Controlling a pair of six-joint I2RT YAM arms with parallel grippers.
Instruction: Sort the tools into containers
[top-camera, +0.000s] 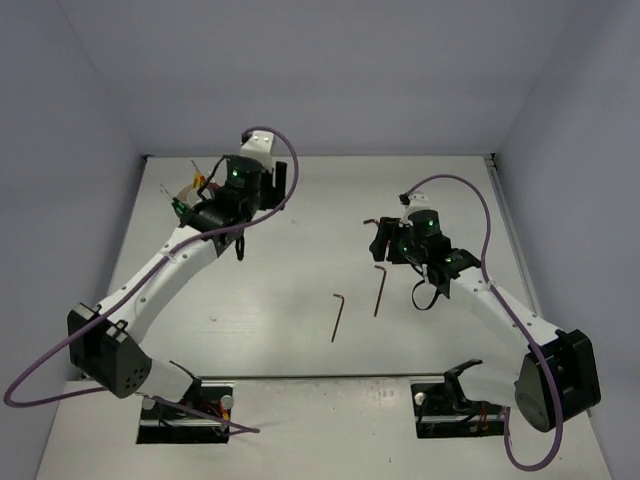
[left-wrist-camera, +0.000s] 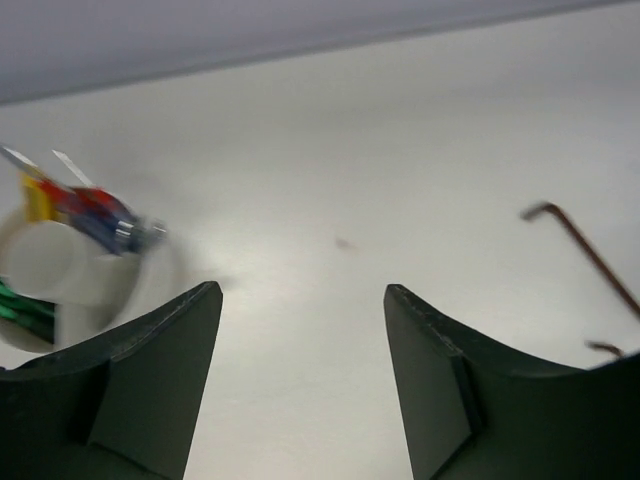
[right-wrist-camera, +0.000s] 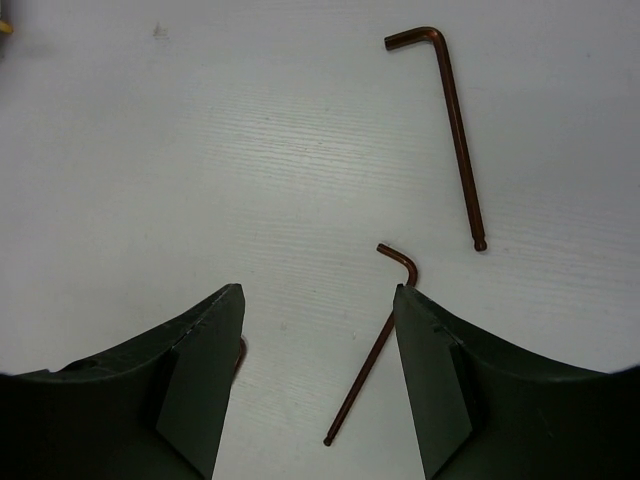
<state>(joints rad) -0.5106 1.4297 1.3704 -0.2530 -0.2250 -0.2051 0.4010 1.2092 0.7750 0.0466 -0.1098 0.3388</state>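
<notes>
Right hand (right-wrist-camera: 318, 300) gapes above hex keys (right-wrist-camera: 457, 130) (cup (left-wrist-camera: 60, 275) holds screwdrivers (left-wrist-camera: 100, 215))

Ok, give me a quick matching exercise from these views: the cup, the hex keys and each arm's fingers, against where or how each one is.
1. white cup
2. hex keys
3. left fingers
4. right fingers

a. open, above the hex keys
b. lying loose on the table
c. holding coloured tools
d. open and empty, near the cup

Pairs: 1c, 2b, 3d, 4a.
</notes>
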